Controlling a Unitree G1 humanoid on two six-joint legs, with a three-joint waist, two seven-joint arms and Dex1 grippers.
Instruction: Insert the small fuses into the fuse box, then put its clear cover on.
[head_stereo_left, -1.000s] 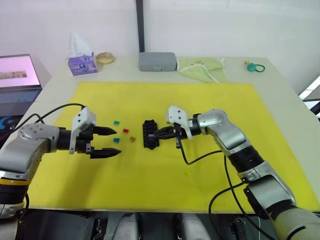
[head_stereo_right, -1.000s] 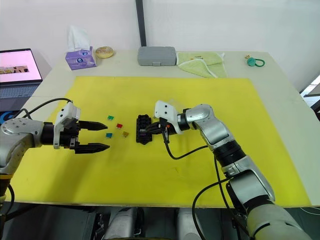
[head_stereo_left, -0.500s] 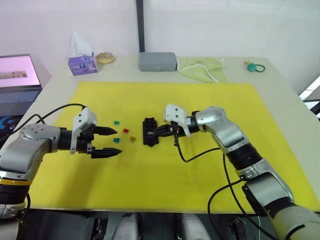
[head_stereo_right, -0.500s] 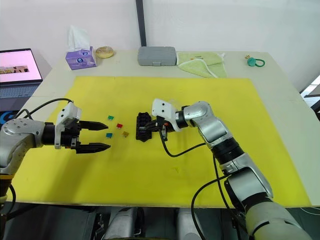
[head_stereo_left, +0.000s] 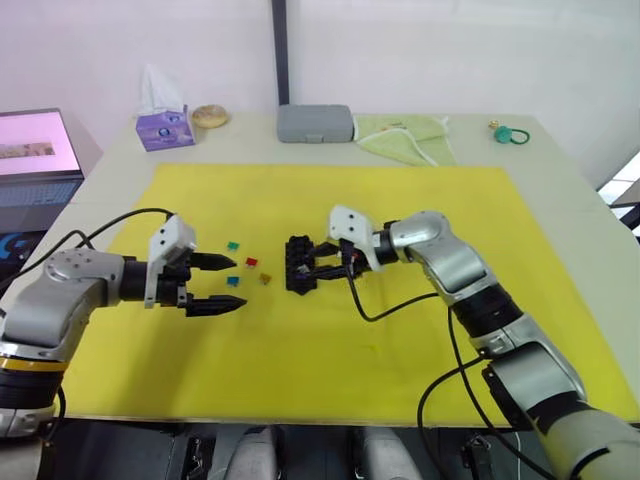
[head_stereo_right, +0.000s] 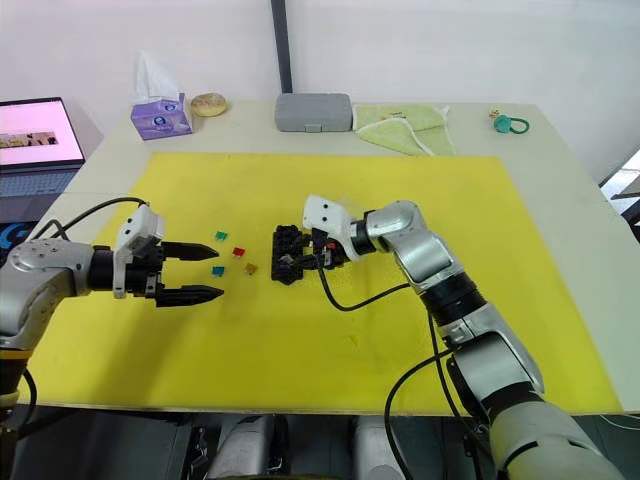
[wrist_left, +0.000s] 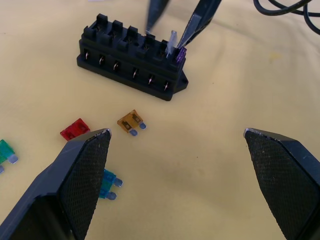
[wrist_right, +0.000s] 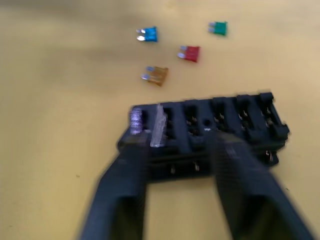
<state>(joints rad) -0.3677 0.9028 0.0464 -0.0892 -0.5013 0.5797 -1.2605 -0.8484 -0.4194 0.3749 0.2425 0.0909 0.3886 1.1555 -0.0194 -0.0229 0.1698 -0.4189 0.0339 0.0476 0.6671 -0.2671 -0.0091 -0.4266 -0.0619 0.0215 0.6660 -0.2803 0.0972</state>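
Loose fuses: orange fuse (wrist_left: 130, 122) and red fuse (wrist_left: 75, 130) lie between fuse box (wrist_left: 132, 47) and left claw (wrist_left: 177, 145), fingers spread wide, empty, nearer arm. Right claw (head_stereo_left: 318, 268) spread over fuse box.

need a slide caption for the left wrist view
Open left gripper faces the fuse box, purple fuse and grey fuse seated; red, orange, teal, green fuses loose on the mat.

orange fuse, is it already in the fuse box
No, the orange fuse lies flat on the yellow mat, apart from the fuse box, near the red fuse.
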